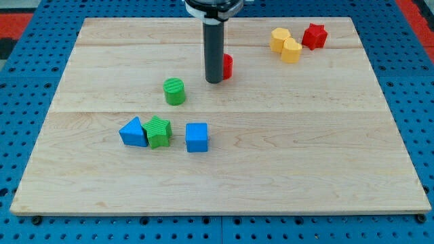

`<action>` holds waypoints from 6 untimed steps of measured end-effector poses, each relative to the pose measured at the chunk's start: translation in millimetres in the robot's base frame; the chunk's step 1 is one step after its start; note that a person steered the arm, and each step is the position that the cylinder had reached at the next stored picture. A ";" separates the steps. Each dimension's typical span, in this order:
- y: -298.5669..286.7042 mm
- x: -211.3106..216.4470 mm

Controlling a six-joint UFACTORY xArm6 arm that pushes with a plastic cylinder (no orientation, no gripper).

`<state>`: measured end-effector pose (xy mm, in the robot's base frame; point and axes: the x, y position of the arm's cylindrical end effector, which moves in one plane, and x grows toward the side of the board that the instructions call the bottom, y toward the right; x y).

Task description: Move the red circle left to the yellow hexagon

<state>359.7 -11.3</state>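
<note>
The red circle (228, 66) sits at the top middle of the wooden board, mostly hidden behind my rod. My tip (214, 80) stands right against the circle's left side. Two yellow blocks lie at the view's top right: one (279, 38) with a hexagon-like outline and a second (291, 51) touching it below and to its right; which is the hexagon is hard to tell. The red circle is well to the left of both.
A red star (314, 35) sits right of the yellow blocks. A green cylinder (174, 91) lies below and left of my tip. A blue triangle (133, 131), a green star (159, 131) and a blue cube (196, 136) line up lower left.
</note>
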 end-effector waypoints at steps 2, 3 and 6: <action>36.9 -47.6; 58.4 -70.4; 60.8 -97.8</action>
